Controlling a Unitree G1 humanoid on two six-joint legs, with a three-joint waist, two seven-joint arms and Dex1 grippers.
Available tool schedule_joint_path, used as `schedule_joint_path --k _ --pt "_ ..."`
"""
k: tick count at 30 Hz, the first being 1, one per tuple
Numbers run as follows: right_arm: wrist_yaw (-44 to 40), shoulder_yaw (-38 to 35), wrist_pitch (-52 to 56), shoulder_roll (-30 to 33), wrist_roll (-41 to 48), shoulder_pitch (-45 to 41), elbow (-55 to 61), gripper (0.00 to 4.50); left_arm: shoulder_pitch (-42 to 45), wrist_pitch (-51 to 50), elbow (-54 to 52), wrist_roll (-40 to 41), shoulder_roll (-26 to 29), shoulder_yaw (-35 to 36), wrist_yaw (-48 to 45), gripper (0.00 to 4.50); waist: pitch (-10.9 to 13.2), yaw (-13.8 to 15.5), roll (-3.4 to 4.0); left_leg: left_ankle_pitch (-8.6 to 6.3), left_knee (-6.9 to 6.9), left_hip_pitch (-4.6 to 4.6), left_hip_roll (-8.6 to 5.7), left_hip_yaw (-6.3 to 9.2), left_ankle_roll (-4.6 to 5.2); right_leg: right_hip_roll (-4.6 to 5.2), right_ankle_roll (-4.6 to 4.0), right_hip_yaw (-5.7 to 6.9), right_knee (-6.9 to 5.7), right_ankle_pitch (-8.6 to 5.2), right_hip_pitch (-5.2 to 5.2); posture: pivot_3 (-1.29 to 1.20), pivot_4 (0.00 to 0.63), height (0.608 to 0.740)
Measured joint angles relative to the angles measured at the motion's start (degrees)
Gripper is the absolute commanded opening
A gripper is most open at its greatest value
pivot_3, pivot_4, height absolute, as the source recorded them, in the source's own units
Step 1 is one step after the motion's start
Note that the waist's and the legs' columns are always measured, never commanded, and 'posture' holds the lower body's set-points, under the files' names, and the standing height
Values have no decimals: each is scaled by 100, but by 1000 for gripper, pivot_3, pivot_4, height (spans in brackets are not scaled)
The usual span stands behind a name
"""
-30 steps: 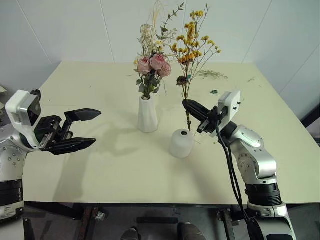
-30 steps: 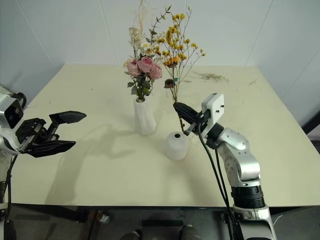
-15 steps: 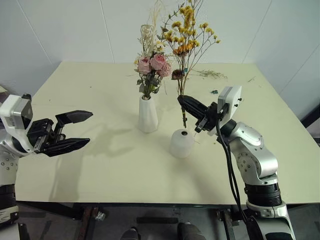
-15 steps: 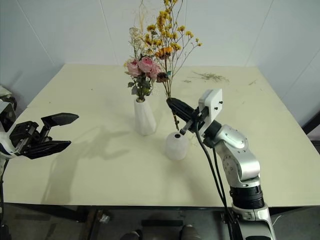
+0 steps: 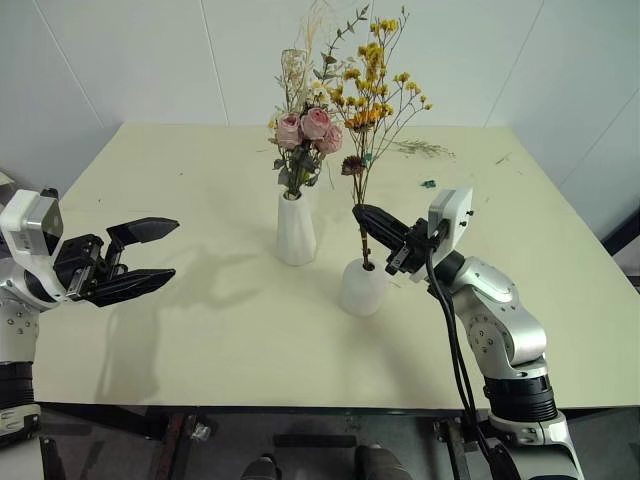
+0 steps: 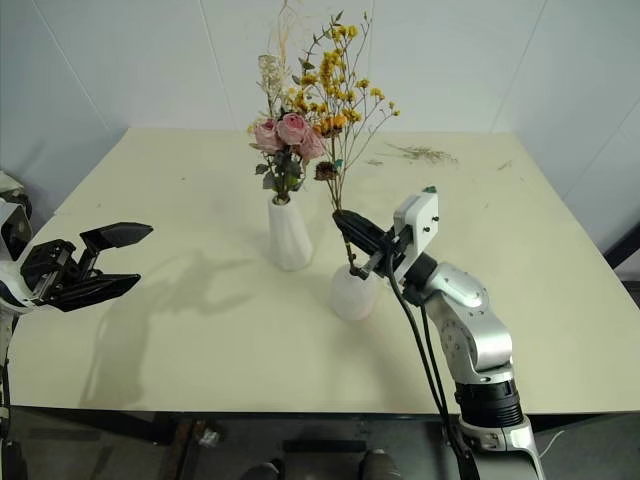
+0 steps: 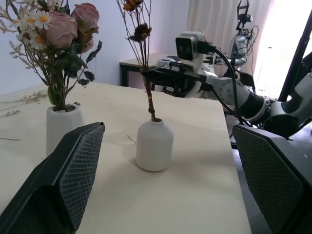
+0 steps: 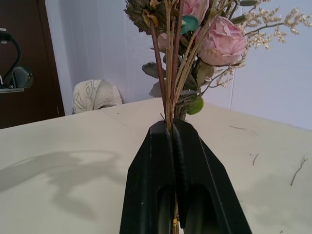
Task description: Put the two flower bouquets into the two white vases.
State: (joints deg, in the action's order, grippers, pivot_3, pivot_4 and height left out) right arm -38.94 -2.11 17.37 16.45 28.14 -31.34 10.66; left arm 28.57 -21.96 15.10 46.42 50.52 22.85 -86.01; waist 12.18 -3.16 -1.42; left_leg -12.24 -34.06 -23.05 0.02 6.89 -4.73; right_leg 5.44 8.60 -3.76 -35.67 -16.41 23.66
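Pale bench (image 5: 200, 330) carries the short domed vase (image 5: 362, 287), into whose hole the right pincer (image 5: 368, 222), clamped low on the stiff, brittle-looking brown stems, feeds the light yellow-blossom spray (image 5: 375, 80), while the left pincer (image 5: 150, 250) gapes wide and empty.

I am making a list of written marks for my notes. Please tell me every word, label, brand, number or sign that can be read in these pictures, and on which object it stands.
None: no readable text stands on the tall white vase, the short white vase, the table or the right gripper.
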Motion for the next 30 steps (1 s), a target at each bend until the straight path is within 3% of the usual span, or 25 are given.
schedule_joint_path --k 30 --pt "92 45 -236 -156 -37 594 -97 75 500 -24 169 30 0 -264 -3 4500 0 -6 -1 0 1 0 0 0 0 -1 0 1 -1 0 0 0 150 740"
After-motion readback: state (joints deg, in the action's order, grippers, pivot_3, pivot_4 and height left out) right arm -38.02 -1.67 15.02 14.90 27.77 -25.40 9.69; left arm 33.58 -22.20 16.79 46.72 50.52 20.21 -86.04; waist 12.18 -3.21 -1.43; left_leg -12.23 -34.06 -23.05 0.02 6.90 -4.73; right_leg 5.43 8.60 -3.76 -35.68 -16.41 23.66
